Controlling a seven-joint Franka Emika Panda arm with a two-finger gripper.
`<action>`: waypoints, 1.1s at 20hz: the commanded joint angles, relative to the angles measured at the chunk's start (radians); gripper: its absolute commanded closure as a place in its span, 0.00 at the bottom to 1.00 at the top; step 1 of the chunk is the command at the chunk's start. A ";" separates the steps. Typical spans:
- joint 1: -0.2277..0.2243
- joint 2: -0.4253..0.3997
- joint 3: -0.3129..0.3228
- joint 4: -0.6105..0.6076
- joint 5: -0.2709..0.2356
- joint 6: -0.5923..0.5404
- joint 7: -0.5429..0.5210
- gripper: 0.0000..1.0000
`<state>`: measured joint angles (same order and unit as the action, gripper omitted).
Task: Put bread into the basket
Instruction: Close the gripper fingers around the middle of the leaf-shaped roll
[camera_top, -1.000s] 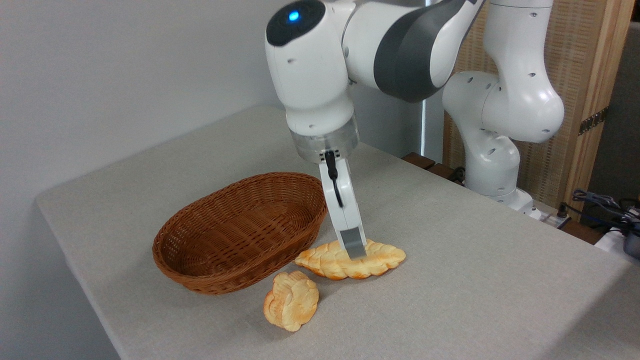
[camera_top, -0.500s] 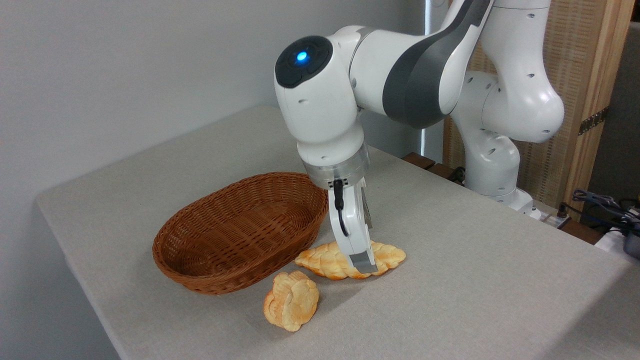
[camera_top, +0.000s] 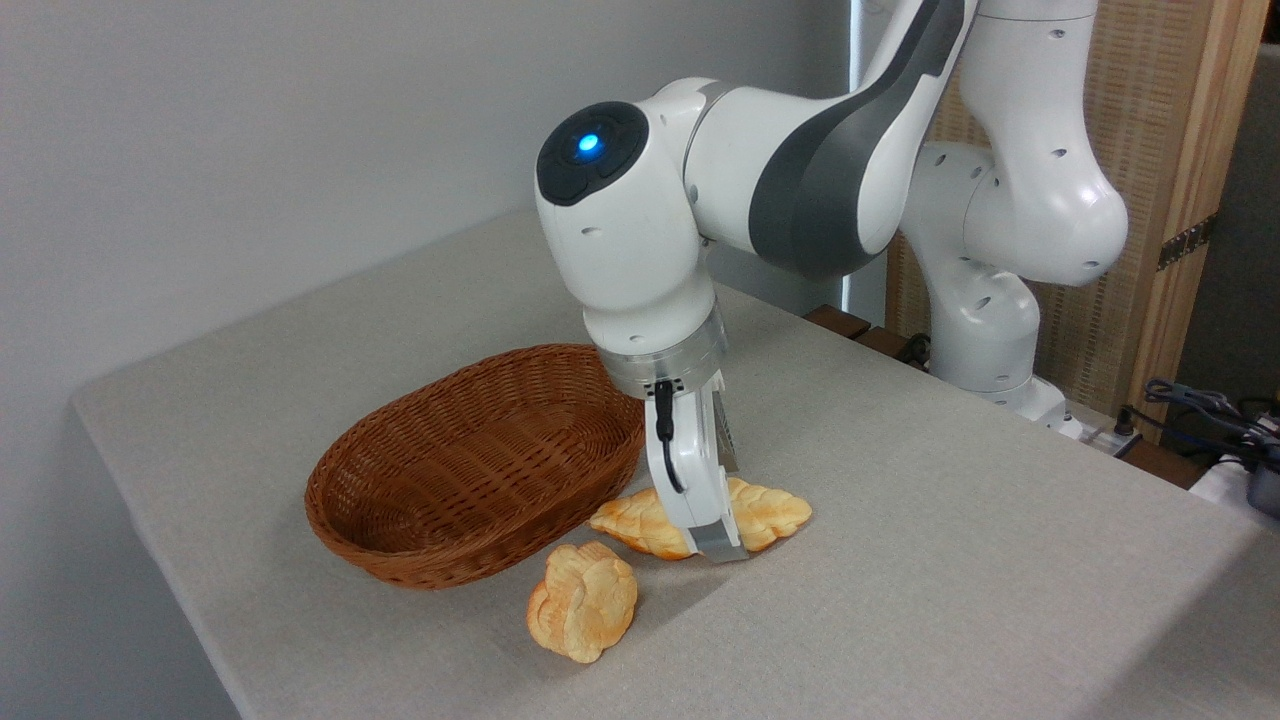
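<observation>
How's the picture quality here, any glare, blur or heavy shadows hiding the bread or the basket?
Fixed camera view: sharp, evenly lit, no glare. Soft shadows sit inside the basket and under the gripper. The bread is crisp, but the gripper covers its middle, and the jaws are still open.

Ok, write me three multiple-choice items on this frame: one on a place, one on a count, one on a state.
1. Where does the braided bread lie?
A. inside the basket
B. on the table, right of the basket
C. on top of the round bun

2. How many bread pieces are in view?
A. one
B. two
C. four

3. What is in the basket?
A. nothing
B. the round bun
C. a cloth

Key: 1 B, the loaf rests on the table beside the basket's right end, under the gripper. 2 B, only the loaf and the round bun show. 3 A, its woven bottom is bare.
</observation>
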<state>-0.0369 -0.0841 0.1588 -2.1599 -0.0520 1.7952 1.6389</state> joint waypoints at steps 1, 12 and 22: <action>-0.018 0.014 -0.002 0.002 0.014 0.036 0.007 0.00; -0.064 0.040 -0.002 0.002 0.014 0.090 -0.021 0.03; -0.064 0.035 -0.002 0.005 0.012 0.089 -0.022 0.72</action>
<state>-0.0901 -0.0491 0.1508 -2.1598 -0.0520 1.8658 1.6355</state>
